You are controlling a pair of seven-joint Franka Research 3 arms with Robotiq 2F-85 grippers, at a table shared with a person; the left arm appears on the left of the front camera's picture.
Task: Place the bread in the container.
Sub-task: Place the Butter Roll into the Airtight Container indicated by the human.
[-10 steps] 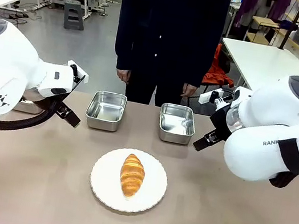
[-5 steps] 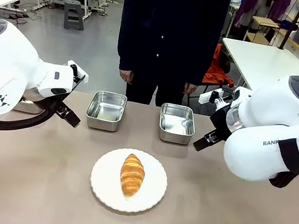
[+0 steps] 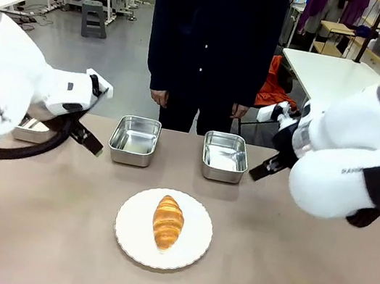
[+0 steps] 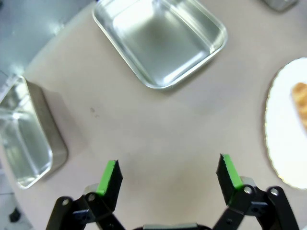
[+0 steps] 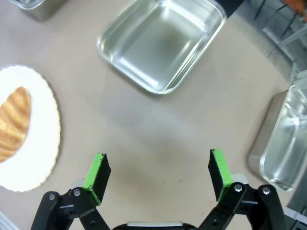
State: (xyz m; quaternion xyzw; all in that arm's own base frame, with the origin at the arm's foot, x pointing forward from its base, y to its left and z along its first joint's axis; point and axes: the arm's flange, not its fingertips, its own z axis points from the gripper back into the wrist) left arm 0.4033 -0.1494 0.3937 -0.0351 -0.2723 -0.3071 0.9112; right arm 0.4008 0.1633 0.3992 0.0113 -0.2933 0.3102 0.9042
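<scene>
The croissant (image 3: 168, 221) lies lengthwise on a round white scalloped plate (image 3: 130, 233) at the table's middle front. Behind it stand two empty shiny steel trays, one left (image 3: 134, 139) and one right (image 3: 224, 155). My left gripper (image 4: 169, 175) is open above bare table, with the left tray (image 4: 160, 40) ahead of it and the plate (image 4: 283, 143) and a sliver of croissant (image 4: 301, 103) to its side. My right gripper (image 5: 158, 172) is open too, the right tray (image 5: 160, 43) ahead, the croissant (image 5: 12, 124) at the picture's left.
A third tray (image 3: 30, 127) sits at the far left, half hidden behind my left arm, and a fourth tray (image 5: 283, 139) lies beside my right gripper. A person in dark clothes (image 3: 211, 43) stands at the far edge, hands down.
Both arms have shifted a little: the left arm's body has drawn back to the left, the right arm has risen slightly. Croissant, plate and trays have not moved.
</scene>
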